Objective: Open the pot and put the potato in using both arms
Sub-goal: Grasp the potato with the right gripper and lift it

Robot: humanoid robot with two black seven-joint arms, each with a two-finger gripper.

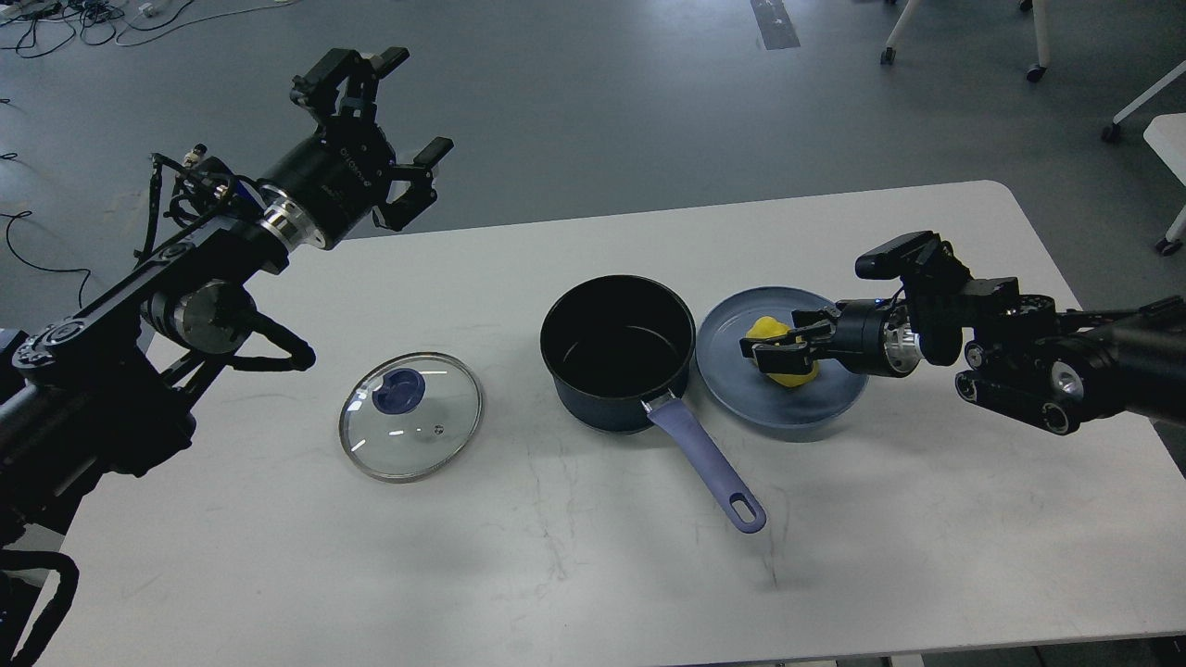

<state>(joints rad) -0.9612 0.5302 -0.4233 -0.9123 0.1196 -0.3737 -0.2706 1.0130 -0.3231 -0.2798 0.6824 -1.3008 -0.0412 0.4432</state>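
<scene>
Yellow against blue-grey, the potato [786, 356] lies on the plate [741, 394] at the right of the white table [593, 574], just to the right of the pot [618, 352]. The right gripper [776, 351] reaches in from the right, slanting down, low over the plate, and its 2 fingers sit on either side of the potato: one finger lies along its far upper edge, the other crosses its near left part. The fingers look closed against the potato, though whether it is lifted off the plate cannot be told from this view. The right arm [1056, 361] stretches back to the right edge, with a small black camera block riding above its wrist.

The pot stands open near the middle of the table, its black inside bare, the dark rim showing all round. Its lavender handle [709, 463] runs toward the near right, ending in a hole. Pot and plate sit very close, rim beside rim.

The glass lid [410, 415] lies flat on the table to the left of the pot and apart from it, blue knob [398, 389] up.

The left gripper [384, 116] is raised high at the far left, well away from lid and pot, pointing level and away over the far table edge. Its 2 fingers are spread wide with nothing between them. The left arm [185, 278] slants down from it to the left edge, cables looped beside its silver joint discs.

Beyond the table lies grey floor [649, 93], with cables at the far left and chair legs at the far right.
</scene>
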